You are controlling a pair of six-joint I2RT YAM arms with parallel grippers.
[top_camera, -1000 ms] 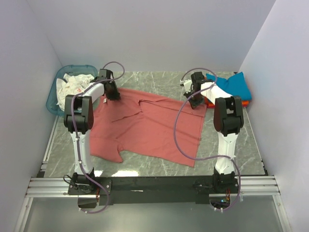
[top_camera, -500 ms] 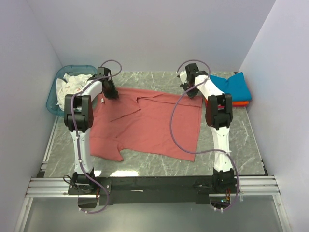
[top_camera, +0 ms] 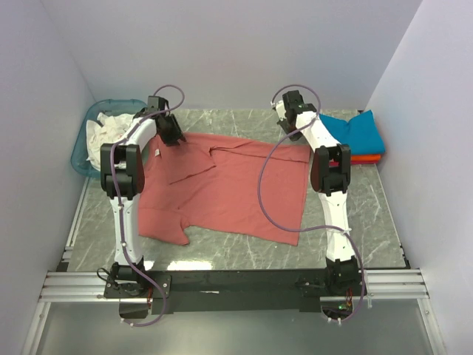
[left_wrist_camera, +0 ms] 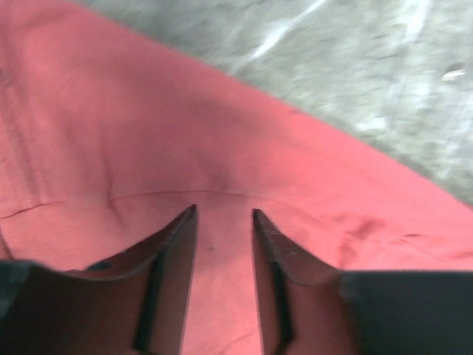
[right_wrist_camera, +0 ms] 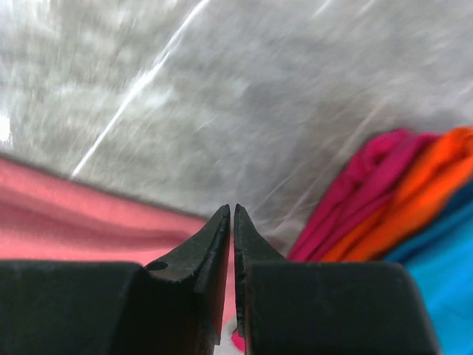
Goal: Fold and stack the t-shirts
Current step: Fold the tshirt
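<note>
A large dusty-red t-shirt (top_camera: 222, 185) lies spread on the marble table, with a small white label (top_camera: 157, 154) near its left side. My left gripper (top_camera: 176, 138) hovers at the shirt's far left corner. In the left wrist view this gripper (left_wrist_camera: 224, 210) is open, and red cloth (left_wrist_camera: 148, 133) lies flat under the gap. My right gripper (top_camera: 294, 135) is at the shirt's far right corner. Its fingers (right_wrist_camera: 230, 207) are shut with a strip of red cloth between them, the shirt's edge (right_wrist_camera: 74, 214) trailing left. Folded teal (top_camera: 361, 129) and orange (top_camera: 367, 157) shirts are stacked at the far right.
A translucent teal basket (top_camera: 81, 151) holding white cloth (top_camera: 107, 129) stands at the far left. In the right wrist view a magenta layer (right_wrist_camera: 369, 185) shows in the folded stack beside orange (right_wrist_camera: 436, 177). White walls enclose the table on three sides.
Both grippers moved toward the far wall, drawing the shirt's far edge back and straighter. The left gripper's jaws have opened off the cloth. The right stayed shut.
</note>
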